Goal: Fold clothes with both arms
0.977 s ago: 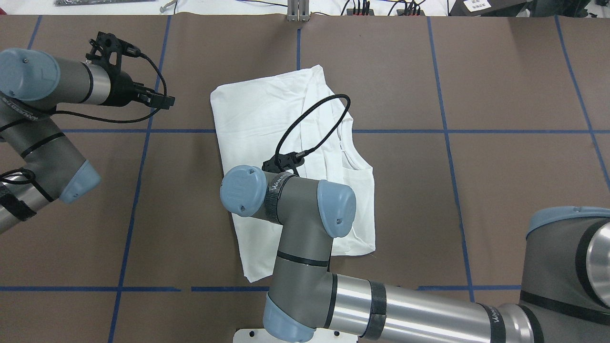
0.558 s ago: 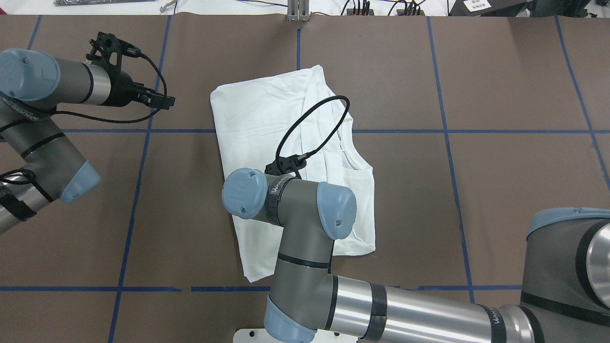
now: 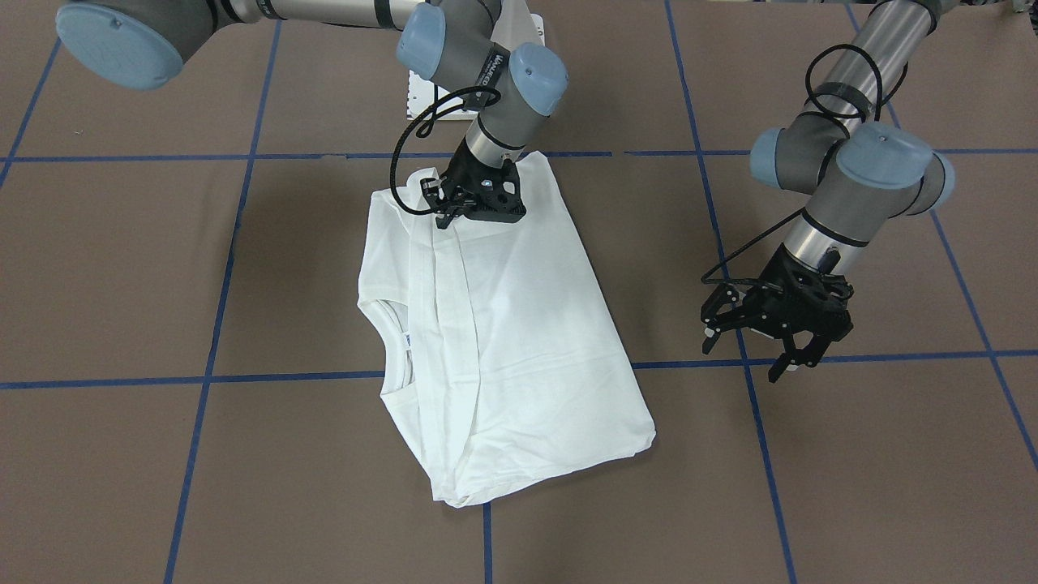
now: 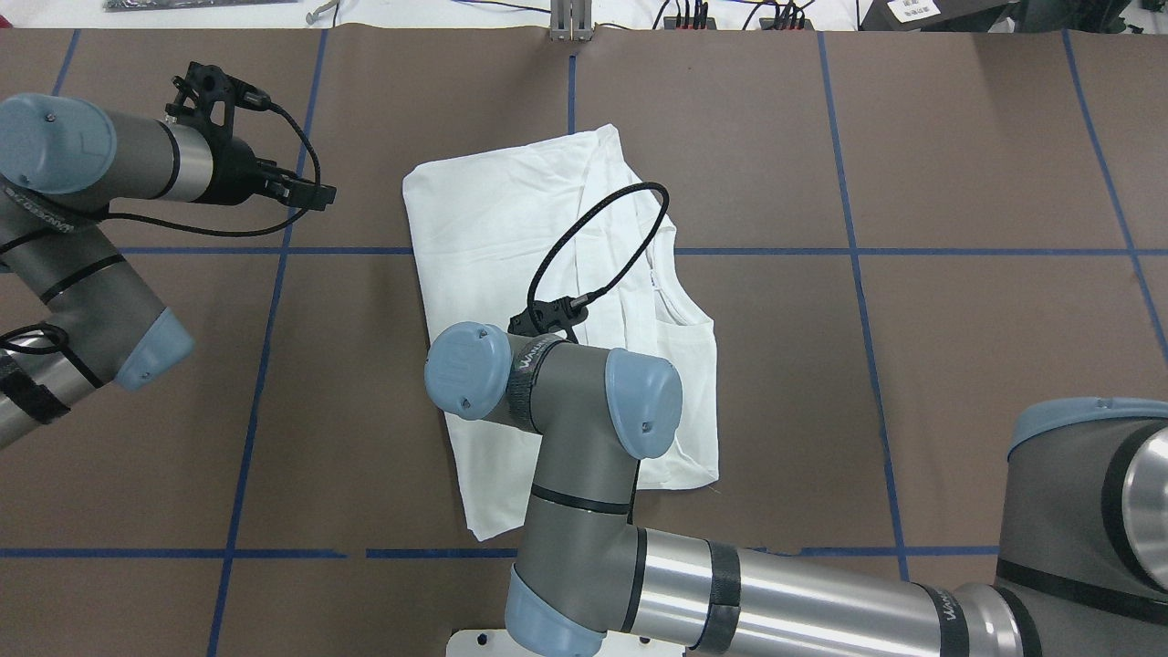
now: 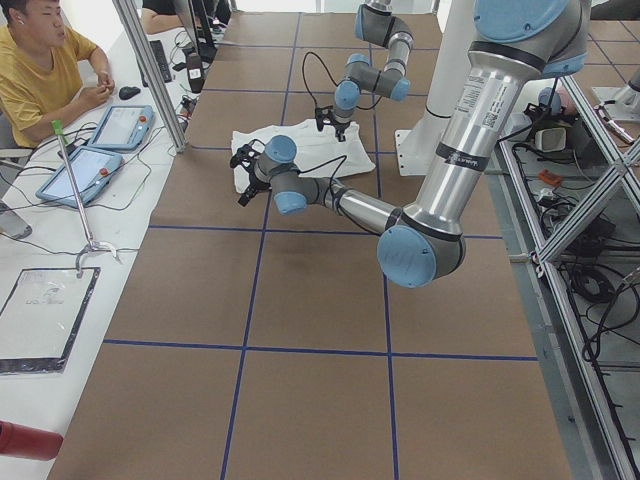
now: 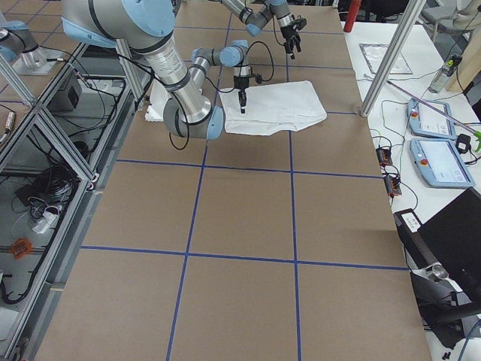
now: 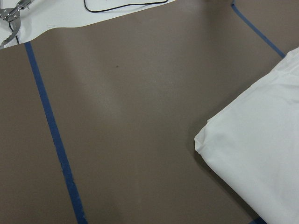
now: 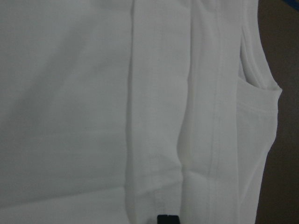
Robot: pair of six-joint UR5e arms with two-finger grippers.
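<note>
At the robot-side edge of the white T-shirt (image 3: 519, 324), folded lengthwise mid-worktop (image 3: 811, 487), the right gripper (image 3: 466, 212) bears down; whether its fingers pinch cloth cannot be told. The left gripper (image 3: 758, 345) hangs alongside, fingers spread wide. A clean fold likely needs both corners lifted together. The neck label (image 3: 408, 341) is unreadable.

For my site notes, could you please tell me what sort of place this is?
Most likely a robotics lab: two silver-and-grey jointed robot arms over a brown table with a blue tape grid, and grey touchscreen control tablets beside a seated person.
</note>
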